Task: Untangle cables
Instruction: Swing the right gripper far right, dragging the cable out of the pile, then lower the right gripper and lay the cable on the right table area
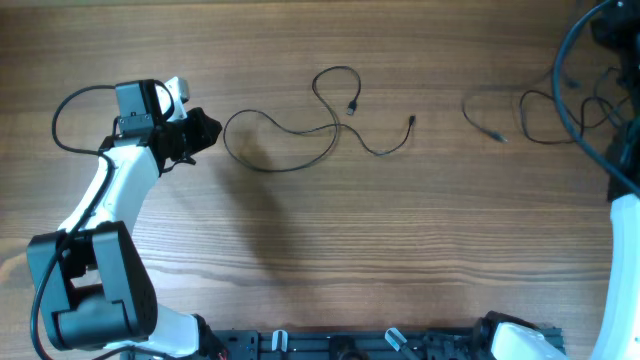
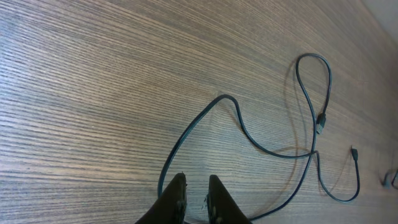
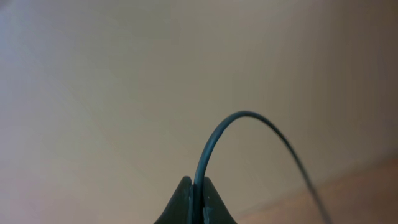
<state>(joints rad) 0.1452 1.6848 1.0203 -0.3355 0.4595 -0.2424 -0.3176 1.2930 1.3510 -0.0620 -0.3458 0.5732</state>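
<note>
Wooden table [image 1: 300, 260], left arm [image 1: 110, 200] reaching in from near left. The centre cable [image 1: 290, 168] lies flat mid-table, well apart from the right cable [image 1: 540, 138], which sprawls at far right among the thicker arm leads. I judge the pair separated, with laying out the right one left to do.

Left gripper [image 2: 196, 180] sits low at the centre cable's left bend, fingers a narrow gap apart, nothing between them. Right gripper [image 3: 198, 186] is pinched closed on a thin dark cord, probably the right cable, lifted off the table.

One self-crossing [image 1: 338, 126] remains in the centre cable; its plugs [image 1: 412, 121] lie free.
</note>
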